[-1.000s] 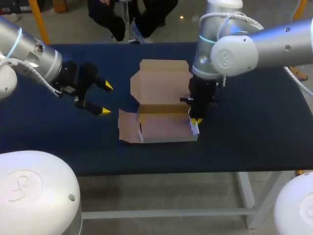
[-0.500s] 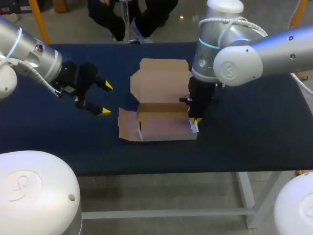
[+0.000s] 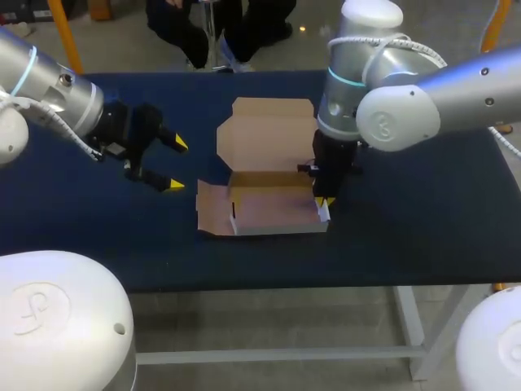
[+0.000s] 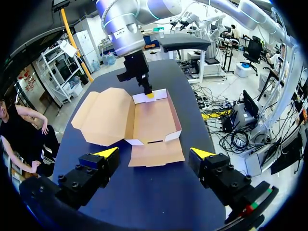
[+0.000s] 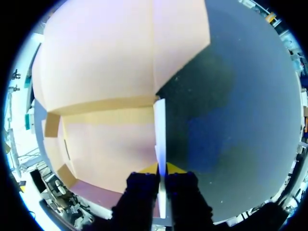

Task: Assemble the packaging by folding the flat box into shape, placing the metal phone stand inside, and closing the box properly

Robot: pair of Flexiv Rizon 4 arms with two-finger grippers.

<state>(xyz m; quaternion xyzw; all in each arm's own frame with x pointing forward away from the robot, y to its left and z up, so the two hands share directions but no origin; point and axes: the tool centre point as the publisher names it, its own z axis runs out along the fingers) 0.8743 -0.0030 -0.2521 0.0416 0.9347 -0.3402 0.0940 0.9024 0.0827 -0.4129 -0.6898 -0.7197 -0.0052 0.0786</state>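
1. Since the earlier frame the right arm had shifted its elbow a little, and the right gripper had edged slightly toward the table's far edge
2. Its fingers were clamped together on the upright right side wall of the box
3. The box sat near the middle of the table, with its lid open toward the far edge and its left flap lying flat
4. The left gripper hung just left of the box, fingers apart, clear of it

Left gripper wide apart; right gripper pinched, downward.
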